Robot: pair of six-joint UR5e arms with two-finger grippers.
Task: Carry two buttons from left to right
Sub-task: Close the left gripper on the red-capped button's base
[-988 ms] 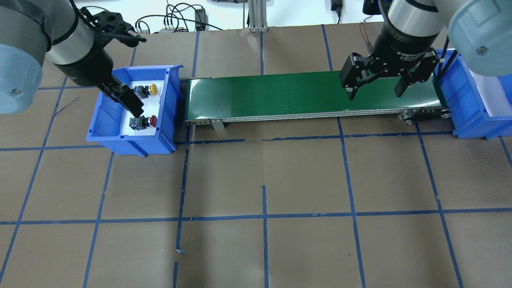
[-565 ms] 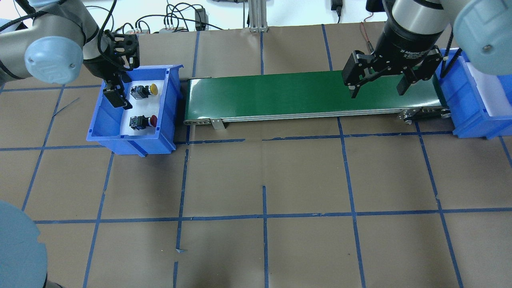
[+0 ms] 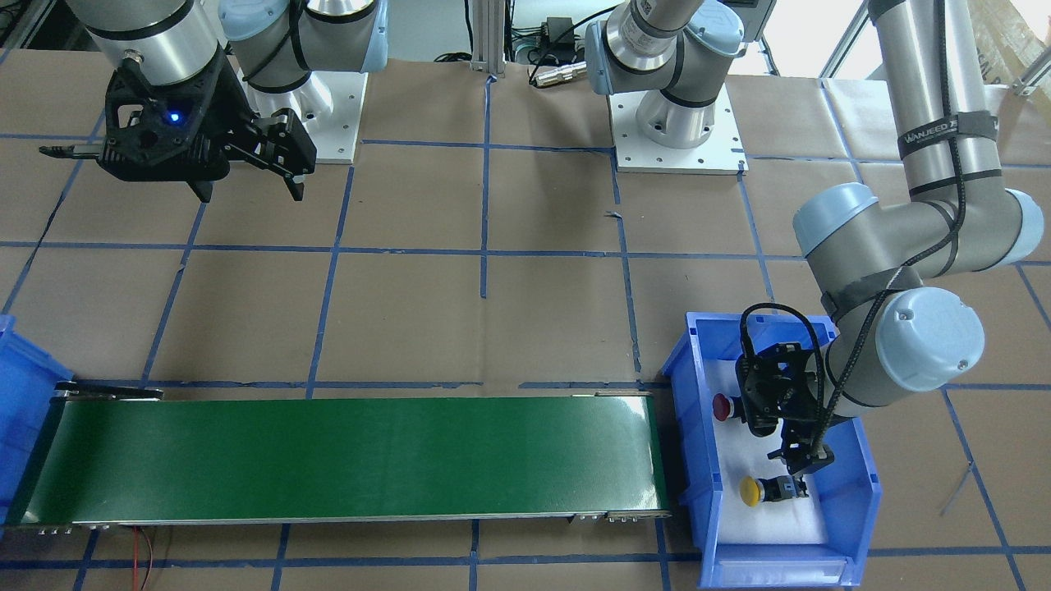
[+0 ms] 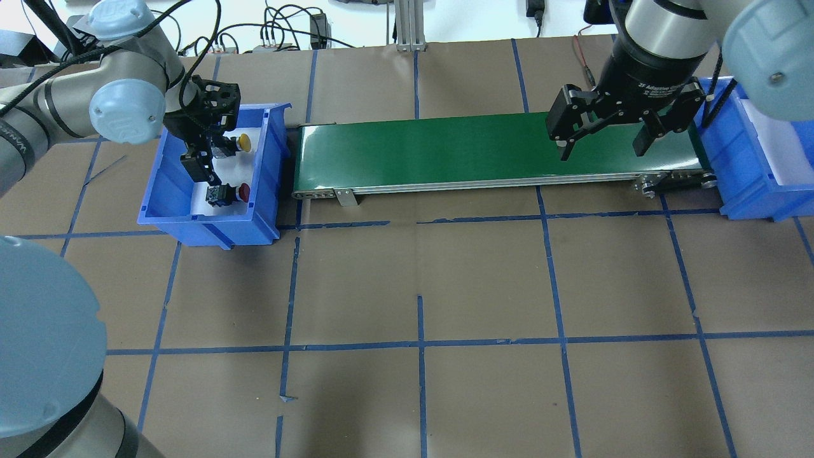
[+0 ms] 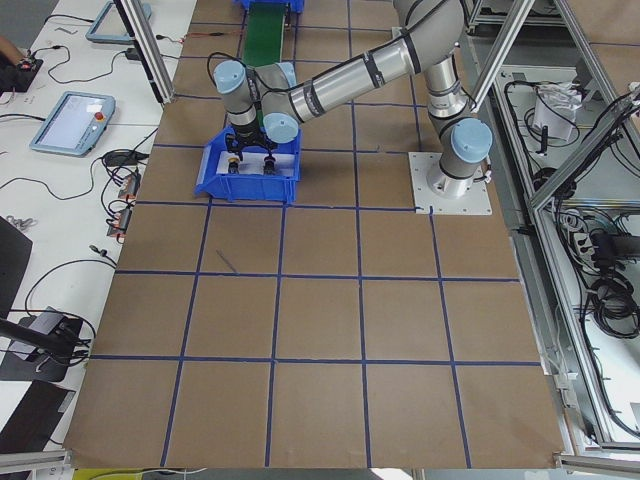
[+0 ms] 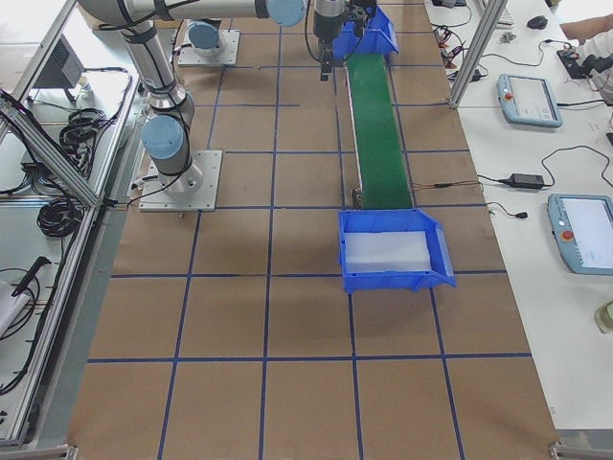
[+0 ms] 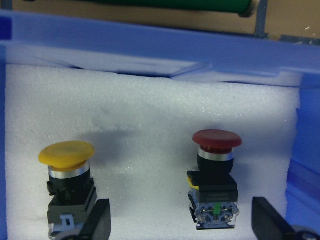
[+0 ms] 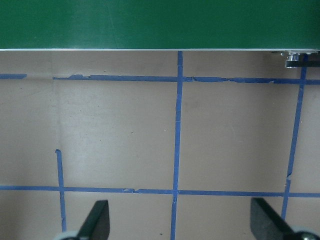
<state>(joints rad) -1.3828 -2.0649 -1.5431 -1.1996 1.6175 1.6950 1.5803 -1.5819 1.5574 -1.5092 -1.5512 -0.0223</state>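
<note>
Two buttons lie on white foam in the blue left bin (image 4: 159,207). The yellow button (image 4: 242,142) is at the far side, the red button (image 4: 243,191) at the near side. Both show in the left wrist view, yellow (image 7: 66,152) at left, red (image 7: 216,140) at right. My left gripper (image 4: 206,159) is open and empty, low over the bin between the buttons; the red button's black body sits between its fingers in the wrist view (image 7: 182,225). My right gripper (image 4: 601,151) is open and empty above the bare table in front of the belt.
A green conveyor belt (image 4: 445,152) runs from the left bin to a blue right bin (image 4: 750,178) lined with white foam. Blue tape lines cross the brown table (image 4: 420,286). Cables lie along the far edge.
My left arm has swung its elbow outward, and the gripper has moved from the bin's left wall toward the buttons. My right gripper has barely moved and stays open.
</note>
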